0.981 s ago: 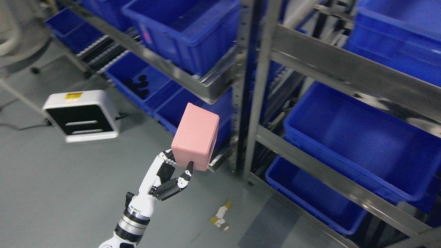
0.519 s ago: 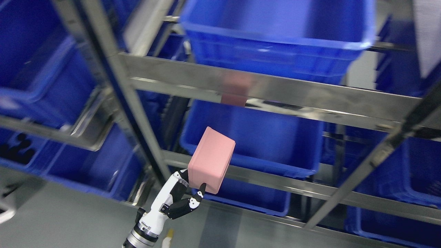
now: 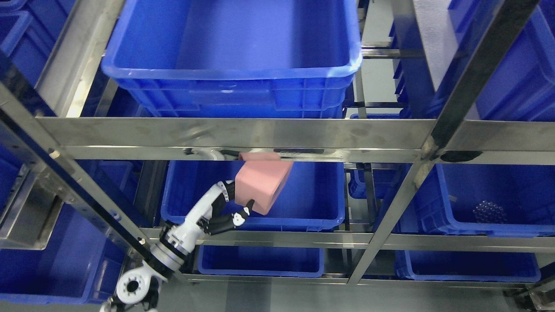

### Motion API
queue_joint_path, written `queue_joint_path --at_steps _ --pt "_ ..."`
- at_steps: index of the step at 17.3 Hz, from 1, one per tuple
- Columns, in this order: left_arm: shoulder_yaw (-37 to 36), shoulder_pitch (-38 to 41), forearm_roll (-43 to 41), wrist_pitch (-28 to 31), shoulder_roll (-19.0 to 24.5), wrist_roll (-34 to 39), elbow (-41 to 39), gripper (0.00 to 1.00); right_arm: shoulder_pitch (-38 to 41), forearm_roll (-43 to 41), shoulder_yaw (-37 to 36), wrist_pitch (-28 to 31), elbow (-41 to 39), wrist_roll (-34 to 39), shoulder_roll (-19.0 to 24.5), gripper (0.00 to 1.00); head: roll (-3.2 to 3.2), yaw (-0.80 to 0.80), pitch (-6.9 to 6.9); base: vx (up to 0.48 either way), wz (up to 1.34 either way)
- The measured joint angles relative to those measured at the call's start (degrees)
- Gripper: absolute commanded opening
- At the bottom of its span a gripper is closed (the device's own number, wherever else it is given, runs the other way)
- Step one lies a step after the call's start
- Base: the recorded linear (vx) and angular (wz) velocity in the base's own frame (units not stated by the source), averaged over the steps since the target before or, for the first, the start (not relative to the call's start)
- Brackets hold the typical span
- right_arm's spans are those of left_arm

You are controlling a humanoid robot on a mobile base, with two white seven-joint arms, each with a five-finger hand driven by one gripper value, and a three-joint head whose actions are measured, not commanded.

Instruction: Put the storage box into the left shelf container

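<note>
The pink storage box is held tilted by my left hand, whose fingers are shut on its lower left side. The box hangs over the blue container on the middle shelf level, left bay, just under the steel crossbar, which hides the box's top edge. A pink reflection of the box shows on that bar. My left arm rises from the lower left, past the diagonal steel post. My right arm is out of sight.
A big blue bin sits on the level above. To the right, another blue bin holds a dark beaded object. More blue bins sit below. Steel posts separate the bays.
The camera has swung round to face the shelf squarely. My left hand has carried the pink box up and forward, from in front of the rack to over the middle-level bin.
</note>
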Motion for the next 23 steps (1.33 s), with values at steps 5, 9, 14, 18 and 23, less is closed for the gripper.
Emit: queue_joint_path --at_steps 5,9,14,18,23 --pt "0.5 -8.3 -15.5 -1.1 1.7 -4.0 7.2 0.05 0.0 0.0 0.0 0.0 0.0 0.0 0.0 1.0 0.0 0.0 -0.01 0.014 -0.07" --pt "0.6 -12.3 -25.9 -4.7 1.8 -4.4 12.7 0.44 0.0 0.0 0.0 0.0 0.0 0.0 0.0 1.0 0.0 0.0 -0.01 -0.008 0.04" --pt "1.8 -14.8 -31.5 -6.7 0.3 -0.2 17.5 0.86 0.0 0.0 0.0 0.0 0.0 0.0 0.0 1.0 0.0 0.0 -0.01 -0.005 0.02" --pt "2.7 -15.4 -29.4 -9.4 -0.7 9.2 19.3 0.88 0.0 0.0 0.0 0.0 0.0 0.0 0.0 1.0 0.0 0.0 -0.01 0.0 0.0" --pt "3.4 -12.4 -12.3 -8.7 -1.5 24.1 18.4 0.99 0.0 0.0 0.0 0.0 0.0 0.0 0.0 1.0 0.0 0.0 -0.01 0.0 0.0"
